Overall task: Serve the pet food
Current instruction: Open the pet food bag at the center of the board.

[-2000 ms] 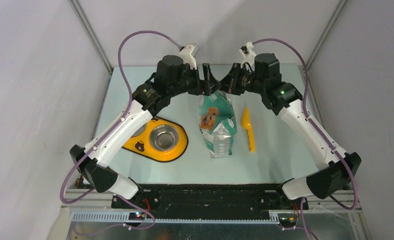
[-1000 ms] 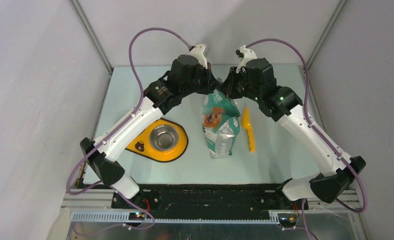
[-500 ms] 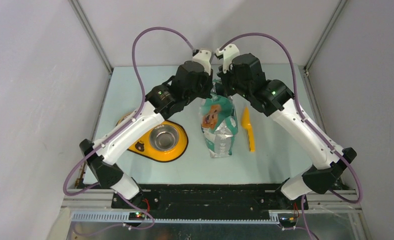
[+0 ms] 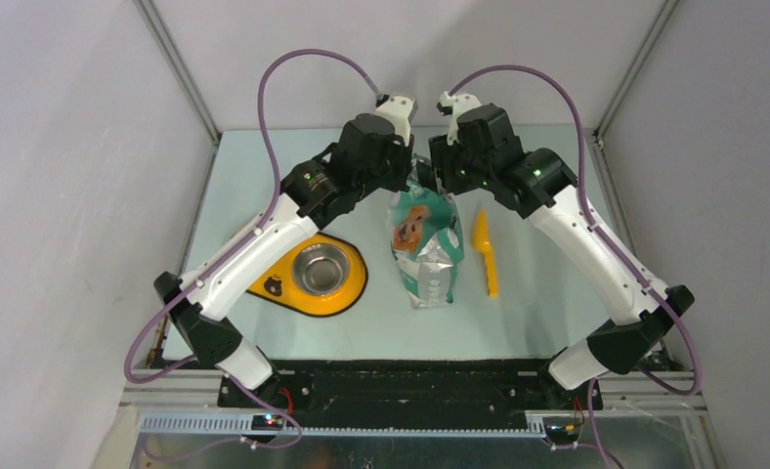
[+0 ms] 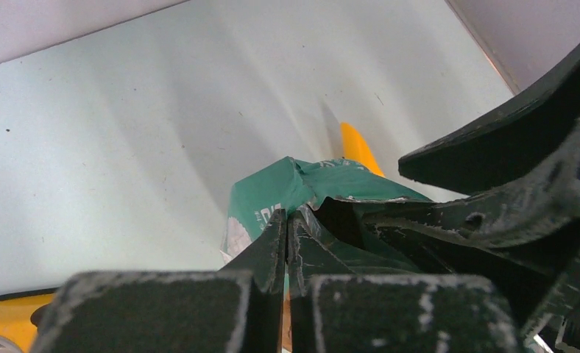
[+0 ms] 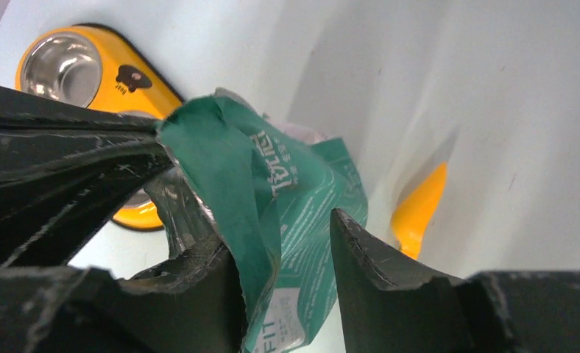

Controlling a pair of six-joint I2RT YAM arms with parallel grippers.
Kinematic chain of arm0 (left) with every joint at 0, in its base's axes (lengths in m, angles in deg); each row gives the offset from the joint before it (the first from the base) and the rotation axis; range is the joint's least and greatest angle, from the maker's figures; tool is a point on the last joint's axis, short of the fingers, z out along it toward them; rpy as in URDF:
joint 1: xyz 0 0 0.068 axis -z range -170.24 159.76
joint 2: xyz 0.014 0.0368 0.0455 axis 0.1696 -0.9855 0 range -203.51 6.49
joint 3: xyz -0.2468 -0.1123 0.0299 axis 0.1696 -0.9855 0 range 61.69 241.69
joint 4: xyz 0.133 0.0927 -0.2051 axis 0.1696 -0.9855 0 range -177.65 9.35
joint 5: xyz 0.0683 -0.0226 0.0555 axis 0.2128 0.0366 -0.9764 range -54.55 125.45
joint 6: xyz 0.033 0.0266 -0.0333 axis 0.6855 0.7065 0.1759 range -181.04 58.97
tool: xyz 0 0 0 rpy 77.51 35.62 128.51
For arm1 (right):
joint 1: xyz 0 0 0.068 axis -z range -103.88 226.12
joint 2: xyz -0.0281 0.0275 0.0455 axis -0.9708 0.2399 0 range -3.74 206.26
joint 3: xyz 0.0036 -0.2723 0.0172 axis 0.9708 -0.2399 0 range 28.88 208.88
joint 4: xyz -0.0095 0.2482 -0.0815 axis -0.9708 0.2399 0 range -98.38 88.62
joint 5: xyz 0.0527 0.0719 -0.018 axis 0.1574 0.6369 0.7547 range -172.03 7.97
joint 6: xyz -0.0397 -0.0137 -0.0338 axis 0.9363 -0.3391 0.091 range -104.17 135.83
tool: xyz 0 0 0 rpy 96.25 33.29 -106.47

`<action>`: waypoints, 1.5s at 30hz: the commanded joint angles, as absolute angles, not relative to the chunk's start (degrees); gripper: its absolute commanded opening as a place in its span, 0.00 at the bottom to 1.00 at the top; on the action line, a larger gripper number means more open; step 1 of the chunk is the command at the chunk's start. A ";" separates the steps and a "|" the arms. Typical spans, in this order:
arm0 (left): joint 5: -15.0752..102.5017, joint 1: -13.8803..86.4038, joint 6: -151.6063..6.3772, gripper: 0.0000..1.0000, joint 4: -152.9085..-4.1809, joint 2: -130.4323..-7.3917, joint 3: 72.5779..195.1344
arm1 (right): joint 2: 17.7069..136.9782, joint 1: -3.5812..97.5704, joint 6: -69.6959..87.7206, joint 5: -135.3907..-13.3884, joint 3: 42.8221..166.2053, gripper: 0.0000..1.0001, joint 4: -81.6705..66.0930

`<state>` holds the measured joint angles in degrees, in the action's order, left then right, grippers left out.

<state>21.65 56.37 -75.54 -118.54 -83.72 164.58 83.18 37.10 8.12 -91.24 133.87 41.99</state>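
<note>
a green-and-white pet food bag [image 4: 425, 244] with a dog's face on it stands upright in the middle of the pale table [image 4: 264, 166], and both arms reach over its top end. the left claw [image 5: 288, 220] is closed tight, its two fingers pressed together on the crumpled top edge of the bag, so it has a pinch of that edge. the right claw [image 6: 280, 235] stands partly open at the same end of the bag: a fold of the green film hangs between its fingers and lies against one of them, while the other finger is clear of it, so it grips nothing. the pet food itself cannot be seen in any view; the bag's film hides whatever is inside, and the steel bowl [image 4: 320, 267] shows only bare metal. that bowl sits in a yellow feeder tray [image 4: 347, 293] on the left of the bag, apart from it. an orange scoop [image 4: 486, 252] lies just beside the bag on its right.
</note>
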 commanded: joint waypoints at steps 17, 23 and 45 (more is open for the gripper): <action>22.19 52.28 -72.96 0.00 -121.12 -79.31 164.03 | 68.15 48.56 -0.82 -74.67 124.99 0.00 38.86; 36.16 52.52 -79.22 0.75 -121.93 -81.58 166.45 | 66.60 47.16 -5.88 -65.98 120.89 0.00 30.92; 35.91 57.25 -91.58 0.98 -123.84 -88.51 169.45 | 61.09 39.56 -6.76 -83.29 113.81 0.00 24.26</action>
